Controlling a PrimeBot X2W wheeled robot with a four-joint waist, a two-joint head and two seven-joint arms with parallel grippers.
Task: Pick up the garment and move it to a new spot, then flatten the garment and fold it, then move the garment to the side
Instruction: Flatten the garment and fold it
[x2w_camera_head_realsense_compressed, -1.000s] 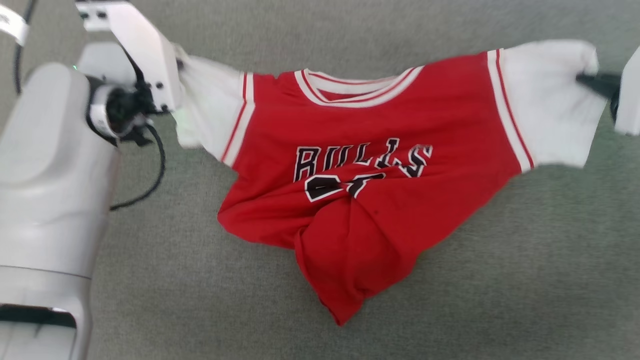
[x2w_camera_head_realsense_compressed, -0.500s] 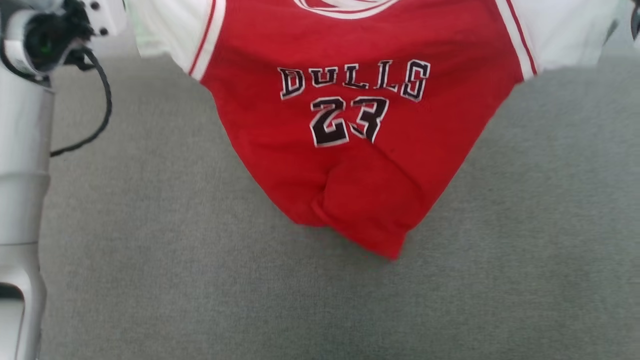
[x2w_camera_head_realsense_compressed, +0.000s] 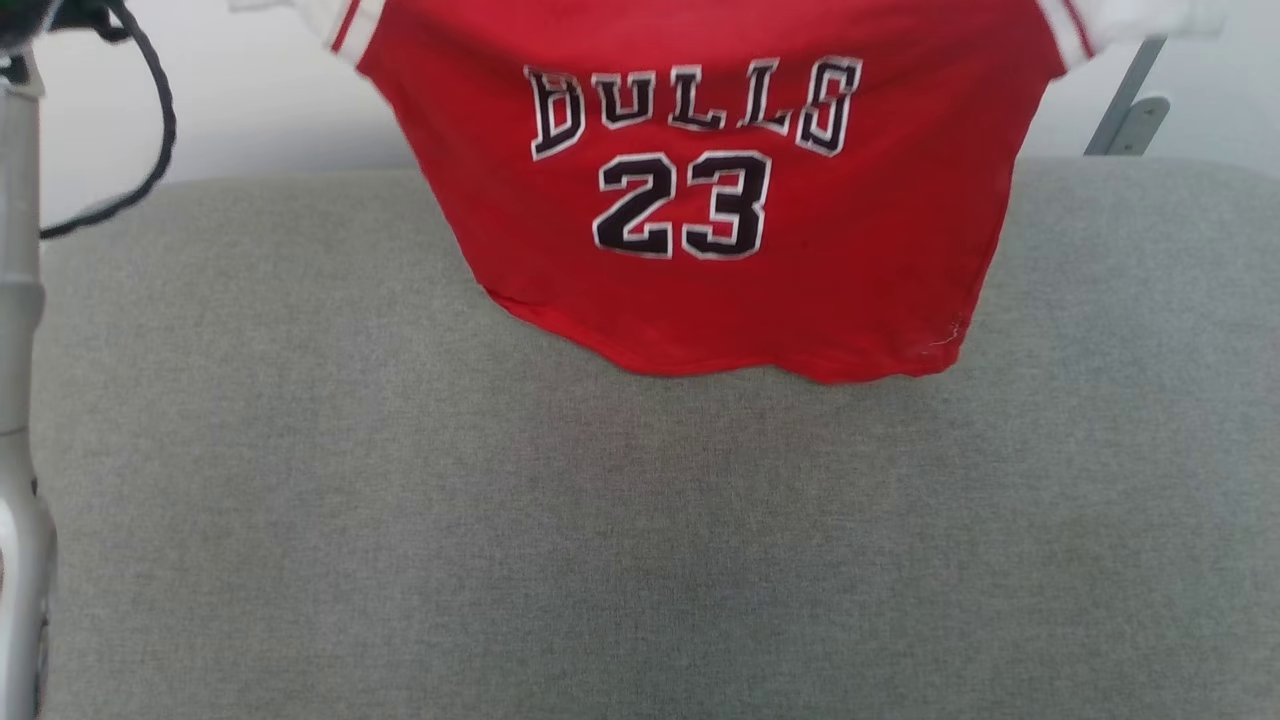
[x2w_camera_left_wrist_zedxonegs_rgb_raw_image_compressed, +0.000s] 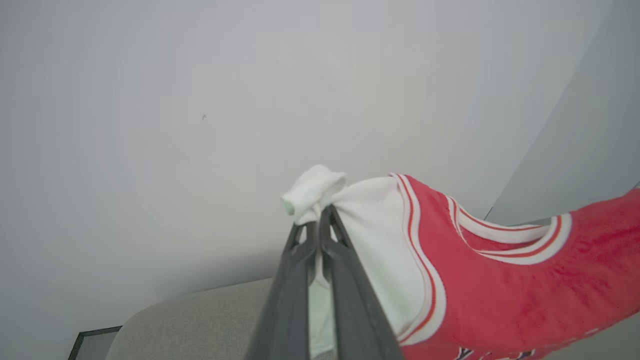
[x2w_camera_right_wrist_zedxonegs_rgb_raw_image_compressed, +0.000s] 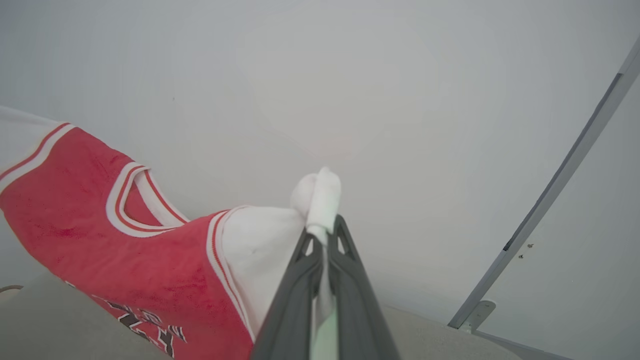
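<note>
Garment (x2w_camera_head_realsense_compressed: 700, 290) held up by both sleeves over the grey tabletop (x2w_camera_head_realsense_compressed: 640, 560).
The head view shows its red front, "BULLS 23", hanging with the hem near the tabletop's far edge. The wrist views show the grips: the left claw (x2w_camera_left_wrist_zedxonegs_rgb_raw_image_compressed: 320, 217) pinches one white sleeve and the right claw (x2w_camera_right_wrist_zedxonegs_rgb_raw_image_compressed: 324, 230) pinches the other.

garment (x2w_camera_head_realsense_compressed: 700, 300): lifted higher over grey cushion (x2w_camera_head_realsense_compressed: 640, 560) | bunched lower half now hangs smooth | 23 fully readable
</note>
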